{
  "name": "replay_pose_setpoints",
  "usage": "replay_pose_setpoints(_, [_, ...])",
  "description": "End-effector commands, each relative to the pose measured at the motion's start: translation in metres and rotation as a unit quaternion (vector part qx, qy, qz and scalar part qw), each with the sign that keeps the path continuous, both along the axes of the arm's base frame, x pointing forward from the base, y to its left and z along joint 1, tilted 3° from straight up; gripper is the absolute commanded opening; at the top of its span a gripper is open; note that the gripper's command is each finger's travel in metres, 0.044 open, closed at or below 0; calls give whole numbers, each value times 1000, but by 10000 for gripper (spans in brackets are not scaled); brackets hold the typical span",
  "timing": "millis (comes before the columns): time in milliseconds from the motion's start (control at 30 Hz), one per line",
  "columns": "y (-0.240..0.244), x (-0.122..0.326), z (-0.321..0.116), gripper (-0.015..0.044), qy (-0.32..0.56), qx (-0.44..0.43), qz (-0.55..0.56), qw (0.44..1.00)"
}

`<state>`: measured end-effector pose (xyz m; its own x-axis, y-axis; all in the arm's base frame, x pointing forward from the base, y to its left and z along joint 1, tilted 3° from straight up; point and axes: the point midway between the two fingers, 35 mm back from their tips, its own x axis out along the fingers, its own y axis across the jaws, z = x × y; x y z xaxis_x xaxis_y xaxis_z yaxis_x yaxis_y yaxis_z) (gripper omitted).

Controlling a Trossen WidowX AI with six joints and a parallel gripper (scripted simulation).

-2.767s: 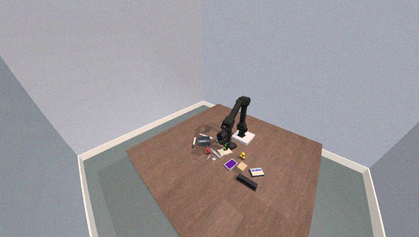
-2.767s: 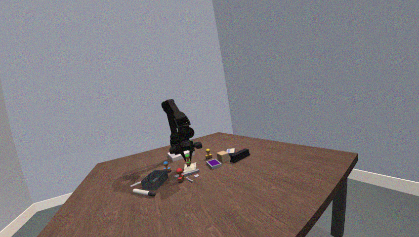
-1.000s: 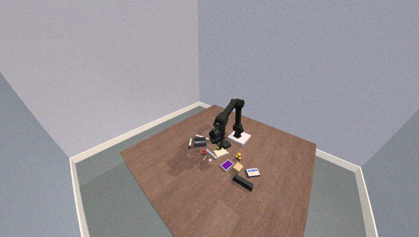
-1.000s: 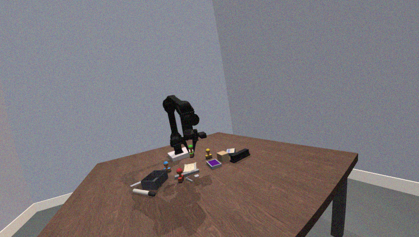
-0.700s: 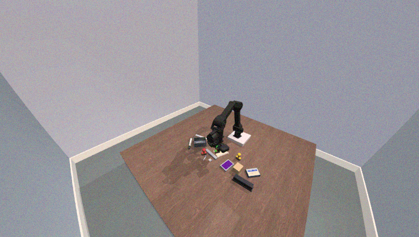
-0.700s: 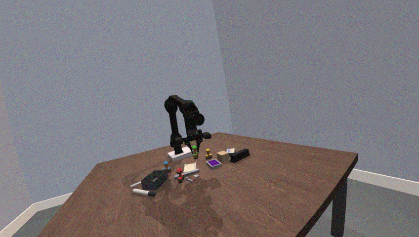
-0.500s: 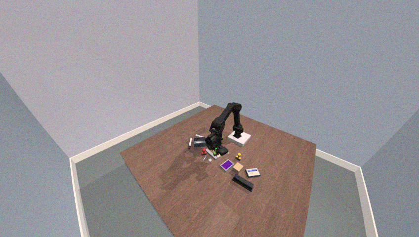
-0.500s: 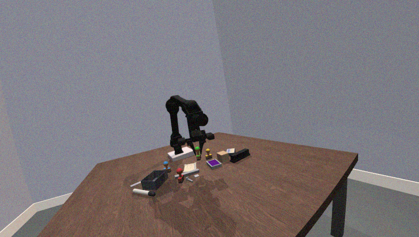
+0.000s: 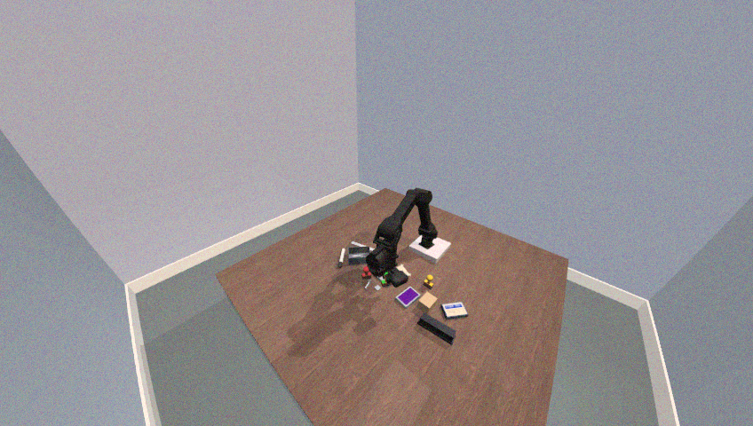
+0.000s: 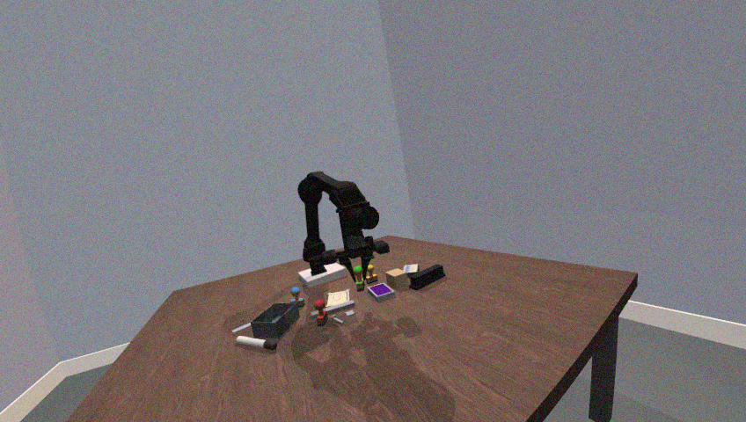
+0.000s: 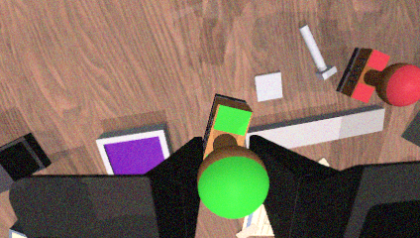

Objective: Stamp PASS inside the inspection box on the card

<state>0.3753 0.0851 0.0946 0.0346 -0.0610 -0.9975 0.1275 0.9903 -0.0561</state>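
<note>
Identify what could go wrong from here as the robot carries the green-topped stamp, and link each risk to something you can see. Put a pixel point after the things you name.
The green-topped stamp [image 10: 358, 278] [image 11: 233, 185] is pinched by its handle in the hand [image 10: 358, 277] [image 11: 226, 144], so it might twist when pressed. The purple ink pad [image 9: 408, 296] [image 10: 380, 290] [image 11: 136, 155] is small and raised, so an off-centre press could catch its rim. The yellow-topped stamp [image 9: 429, 280] [image 10: 370, 273] stands near the pad and could get knocked.

A wooden block [image 9: 428, 299] [image 10: 397, 278] hems in the ink pad [image 9: 408, 296] [image 10: 381, 290] [image 11: 136, 156] at right, a yellow stamp [image 9: 429, 281] [image 10: 370, 274] stands on its far side; the near side offers passage.
</note>
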Motion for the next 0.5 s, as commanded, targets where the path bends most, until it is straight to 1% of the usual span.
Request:
replay_pose_setpoints(0, [0,0,-7,0,1,-1,-2,1000])
replay_pose_setpoints(467, [-2,1,-30,0,1,-1,-2,1000])
